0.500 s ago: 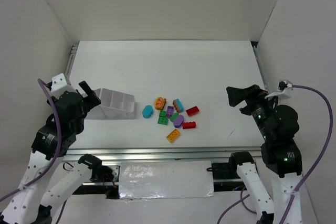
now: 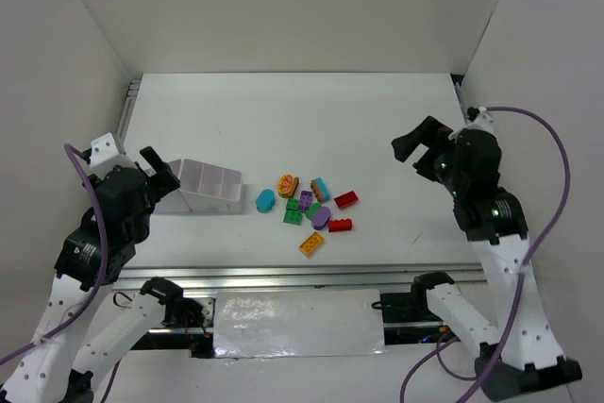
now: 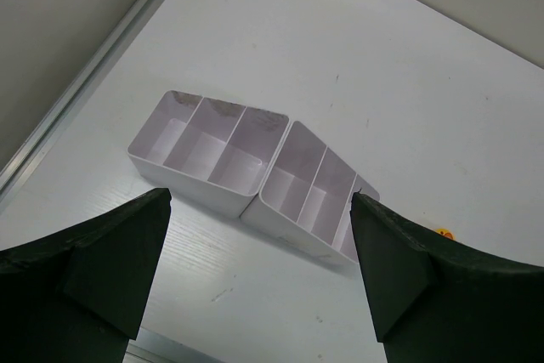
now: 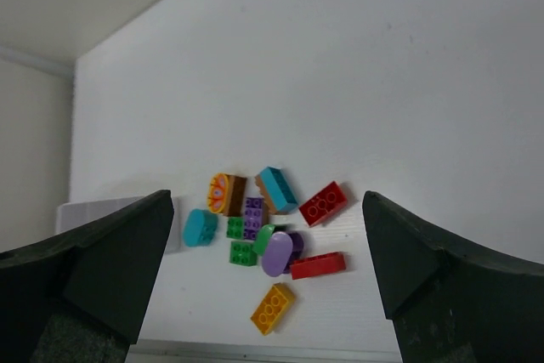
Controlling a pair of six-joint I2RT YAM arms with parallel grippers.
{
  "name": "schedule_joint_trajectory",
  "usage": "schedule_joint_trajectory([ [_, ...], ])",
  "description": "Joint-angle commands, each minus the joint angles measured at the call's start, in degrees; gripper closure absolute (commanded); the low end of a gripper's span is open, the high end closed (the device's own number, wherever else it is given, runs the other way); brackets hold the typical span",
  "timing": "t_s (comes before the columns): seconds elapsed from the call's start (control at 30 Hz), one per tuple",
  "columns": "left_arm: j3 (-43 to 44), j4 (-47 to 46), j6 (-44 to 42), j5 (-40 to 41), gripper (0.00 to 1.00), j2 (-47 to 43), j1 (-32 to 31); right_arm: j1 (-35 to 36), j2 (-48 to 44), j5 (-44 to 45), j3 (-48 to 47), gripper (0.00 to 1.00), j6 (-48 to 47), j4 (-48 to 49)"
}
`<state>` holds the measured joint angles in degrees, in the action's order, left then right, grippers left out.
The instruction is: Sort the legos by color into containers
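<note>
Left gripper (image 3: 259, 201) spread wide, empty, hovering near white tray (image 3: 200, 193). Right gripper (image 4: 268, 201) spread wide, empty, well right of bricks (image 4: 265, 235). Bricks clustered loose on table (image 2: 283, 110), just beside tray.

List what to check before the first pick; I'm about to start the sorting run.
1. Left gripper open, empty: ok.
2. Right gripper open, empty: ok.
3. Trays, visible compartments empty: ok.
4. Legos in right wrist view: ok.
5. Middle legos spaced for a clean pick: not ok, they touch.
6. Yellow brick lies apart: ok.
</note>
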<state>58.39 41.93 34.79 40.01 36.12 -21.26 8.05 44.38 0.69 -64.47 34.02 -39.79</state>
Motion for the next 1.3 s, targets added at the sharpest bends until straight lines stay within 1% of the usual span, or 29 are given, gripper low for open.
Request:
schedule_joint_trajectory([
  [0.0, 0.14, -2.29, -0.07, 0.86, 0.01, -0.79, -0.10, 5.20, 5.00, 13.06, -1.98, 0.00, 2.62, -3.81],
  [0.03, 0.14, -2.38, -0.07, 0.77, 0.00, -0.79, -0.19, 7.04, 7.54, 15.72, -1.98, 0.00, 3.33, -3.98],
  [0.07, 0.14, -2.47, -0.16, 0.60, 0.01, -0.87, -0.10, 11.15, 8.87, 18.18, -2.15, 0.00, 3.86, -4.59],
  [0.1, 0.06, -2.56, -0.24, 0.51, 0.01, -0.87, -0.19, 13.19, 10.27, 20.73, -2.50, 0.00, 5.60, -4.86],
  [0.13, -0.03, -2.73, -0.24, 0.25, 0.00, -0.79, -0.19, 14.96, 12.81, 25.19, -2.68, 0.00, 6.58, -5.12],
  [0.17, -0.03, -2.73, -0.33, 0.24, 0.00, -0.70, -0.10, 17.67, 13.79, 26.72, -2.68, 0.00, 7.80, -5.21],
  [0.23, -0.03, -2.82, -0.51, -0.02, 0.00, -0.52, -0.10, 19.01, 15.82, 27.79, -2.07, 0.00, 10.53, -4.51],
  [0.27, -0.03, -2.82, -0.51, -0.19, 0.01, -0.35, -0.01, 19.80, 16.09, 27.70, -0.67, 0.00, 11.32, -2.33],
  [0.33, -0.12, -3.08, -0.68, -0.63, 0.00, -0.17, -0.10, 20.16, 17.31, 26.74, 1.00, 0.00, 12.56, 1.71],
  [0.47, -0.47, -3.43, -0.95, -1.86, 0.00, 0.09, -0.01, 20.51, 22.58, 25.07, 4.08, 0.01, 16.94, 4.80],
  [0.57, -0.65, -3.70, -1.47, -3.01, 0.00, 0.36, -0.01, 21.12, 27.59, 25.85, 5.57, 0.05, 20.28, 7.09],
  [0.63, -0.65, -3.61, -1.65, -3.36, 0.00, 0.79, 0.07, 22.09, 31.54, 26.47, 5.32, 0.07, 22.13, 6.84],
  [0.7, -0.65, -3.61, -1.74, -3.71, 0.00, 1.15, -0.01, 22.88, 34.70, 29.18, 4.88, 0.08, 25.47, 6.04],
  [0.77, -0.65, -3.79, -1.91, -4.23, 0.00, 1.41, -0.01, 24.37, 36.12, 32.08, 5.58, 0.09, 29.58, 4.99],
  [0.87, -0.65, -3.96, -2.18, -4.94, 0.01, 1.85, -0.01, 25.17, 37.44, 32.62, 8.82, 0.10, 34.08, 6.47],
  [0.97, -0.56, -3.96, -2.53, -5.64, 0.00, 2.20, -0.01, 25.26, 39.72, 30.78, 11.11, 0.12, 35.06, 9.64],
  [1.13, -0.65, -4.32, -2.71, -6.61, 0.00, 2.38, -0.01, 25.26, 45.25, 29.37, 9.36, 0.14, 38.04, 8.33],
  [1.27, -0.65, -4.40, -2.71, -6.96, 0.01, 2.38, 0.07, 25.43, 47.37, 28.32, 9.80, 0.16, 39.02, 9.03],
])
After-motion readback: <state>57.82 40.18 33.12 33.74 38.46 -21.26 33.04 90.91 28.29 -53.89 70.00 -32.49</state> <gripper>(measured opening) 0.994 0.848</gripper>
